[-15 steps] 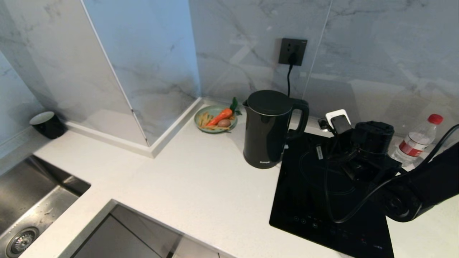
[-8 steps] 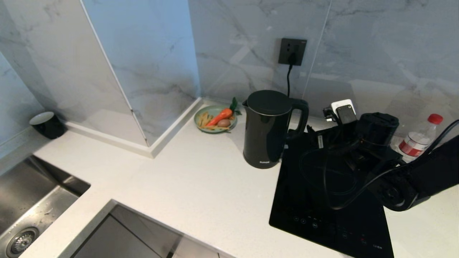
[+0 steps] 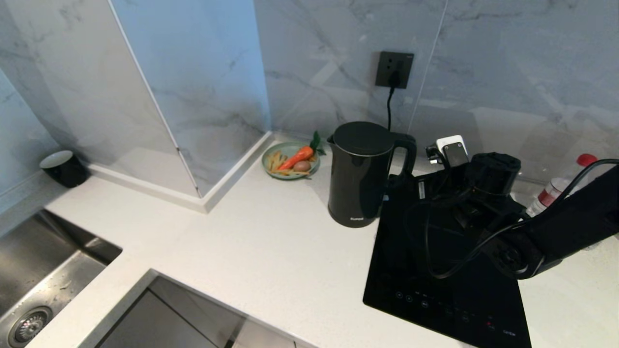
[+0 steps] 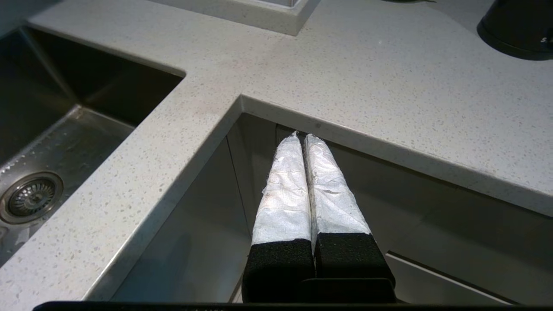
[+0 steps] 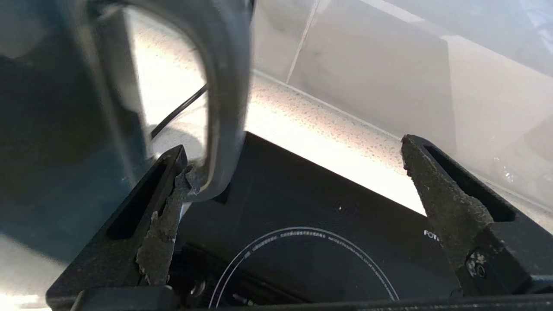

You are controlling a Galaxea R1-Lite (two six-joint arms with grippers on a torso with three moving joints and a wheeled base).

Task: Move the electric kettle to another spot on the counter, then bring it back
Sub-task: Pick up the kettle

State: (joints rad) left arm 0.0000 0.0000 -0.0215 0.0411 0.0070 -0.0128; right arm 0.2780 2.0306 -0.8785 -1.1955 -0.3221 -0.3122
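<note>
**A:** Black and glossy, the electric kettle (image 3: 361, 174) stands upright on the white speckled counter (image 3: 271, 251), just off the cooktop's (image 3: 435, 270) 9 o'clock edge. Its loop handle (image 3: 405, 159) faces 3 o'clock, toward the right arm.

**B:** And the right end effector (image 5: 293, 172)?

**A:** It sits over the cooktop glass, at the kettle's 3 o'clock. In the right wrist view its two dark fingers are spread wide. One finger (image 5: 160, 207) lies right by the lower end of the handle, at the handle's base; the other is well apart, out over the glass. Nothing is gripped. Whether that near finger actually touches the handle, I cannot tell.

**B:** What lies around the kettle?

**A:** A green plate (image 3: 290, 162) with a carrot and other food is at its 10 o'clock, near the wall corner. A dark wall socket (image 3: 394, 69) with a cord plugged in sits at 12 o'clock. A clear bottle with a red cap (image 3: 556, 191) is at 3 o'clock, partly behind the right arm. A dark cup (image 3: 63, 166) stands far out at 9 o'clock, and the steel sink (image 3: 43, 280) is at 8 o'clock.

**B:** The left end effector (image 4: 304, 137)?

**A:** Seen only from the left wrist camera: its white-wrapped fingers are pressed together, holding nothing, hanging below the counter's front edge, before the cabinet fronts.
</note>
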